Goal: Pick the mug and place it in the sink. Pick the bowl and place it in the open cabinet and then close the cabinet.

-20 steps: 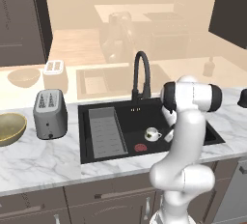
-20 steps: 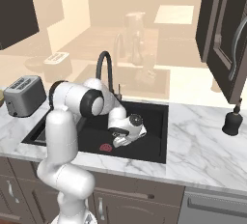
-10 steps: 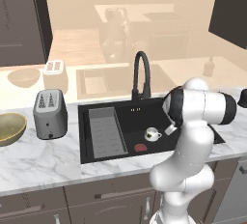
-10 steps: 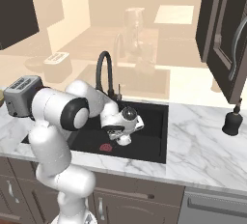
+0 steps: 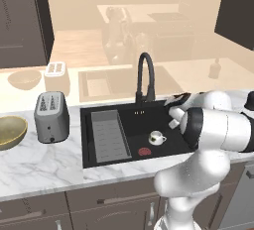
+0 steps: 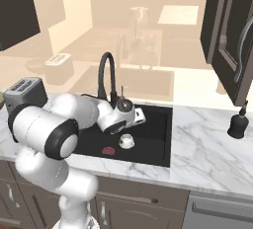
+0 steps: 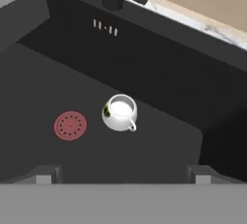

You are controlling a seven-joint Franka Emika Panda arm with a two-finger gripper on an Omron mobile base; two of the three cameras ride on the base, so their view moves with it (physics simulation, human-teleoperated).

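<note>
Sitting at the far left of the marble tabletop [image 5: 44, 162], the bowl [image 5: 10, 131] is being left alone, with the toaster [image 5: 51, 116] standing just beside it on its right. Moving rightward, the grey ribbed tray [image 5: 106, 135] is being seen along the left side of the sink [image 5: 89, 125], then the red drain [image 5: 144, 151], and right beside it the mug [image 5: 157, 137] is resting upright on the basin floor, handle visible. The pincer [image 7: 120, 174] is being held above the mug, jaws spread wide and grasping nothing. At the far right, the cabinet [image 6: 228, 30] is being seen with its door ajar.
</note>
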